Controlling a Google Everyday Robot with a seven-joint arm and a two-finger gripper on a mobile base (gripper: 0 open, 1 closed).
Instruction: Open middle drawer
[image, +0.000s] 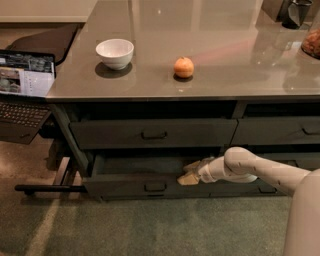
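Well, the broad glossy grey counter (240, 55) fills the upper view. Below, at six o'clock, the dark grey-green middle drawer (125, 187) stands pulled out, its shallow tray showing. The tan gripper (190, 173) sits at its front rim, five o'clock — spread wide open. A round white bowl (115, 52) rests at eleven o'clock, a small orange fruit (184, 67) at its three o'clock.

Setting: office-type workspace with a pantry-style island. Evidence: a long grey counter (225, 75) with a glossy top over banks of dark grey-green drawers; a low-pile carpet (150, 225); an open laptop (22, 85), screen lit, just off the counter's left end. A white bowl (115, 53) and an orange (184, 67) stand on the counter. The robot's gripper (190, 172) is below the counter, at the top edge of the pulled-out middle drawer (125, 187).
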